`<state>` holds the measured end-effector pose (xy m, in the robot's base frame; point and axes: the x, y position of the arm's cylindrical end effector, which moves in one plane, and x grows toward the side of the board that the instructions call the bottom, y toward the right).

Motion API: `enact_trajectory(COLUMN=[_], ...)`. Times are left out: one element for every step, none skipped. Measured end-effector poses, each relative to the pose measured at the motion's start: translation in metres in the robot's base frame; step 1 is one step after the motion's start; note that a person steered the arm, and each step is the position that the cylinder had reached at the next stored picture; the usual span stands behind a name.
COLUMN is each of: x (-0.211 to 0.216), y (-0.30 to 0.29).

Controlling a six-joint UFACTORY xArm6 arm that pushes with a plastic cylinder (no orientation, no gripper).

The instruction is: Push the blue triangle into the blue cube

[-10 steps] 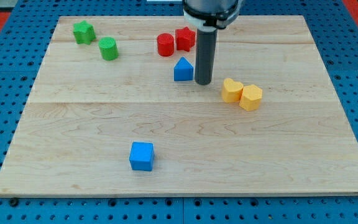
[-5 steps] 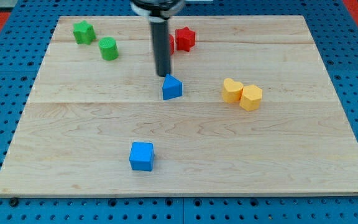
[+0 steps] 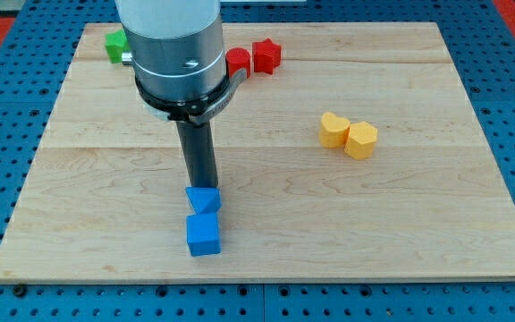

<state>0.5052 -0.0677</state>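
The blue triangle (image 3: 204,200) lies low on the board, left of centre, touching the top side of the blue cube (image 3: 203,234) just below it. My tip (image 3: 200,185) stands right at the triangle's top edge, against it. The rod and the arm's grey body rise from there toward the view's top and hide part of the board behind them.
A red cylinder (image 3: 237,61) and a red star (image 3: 265,55) sit near the top centre. A green block (image 3: 114,43) shows at the top left, partly hidden by the arm. Two yellow blocks (image 3: 334,130) (image 3: 361,140) touch each other at the right.
My tip moved from the top centre down and left, pushing the blue triangle down the board until it met the blue cube. The cube shifted slightly downward. The arm now hides the green cylinder.
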Motion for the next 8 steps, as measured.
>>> enact_trajectory(x=[-0.004,-0.004,-0.004,-0.004,-0.004,-0.004,-0.004,-0.008], y=[-0.001,-0.001,0.002,0.002,0.005,0.008,0.013,0.014])
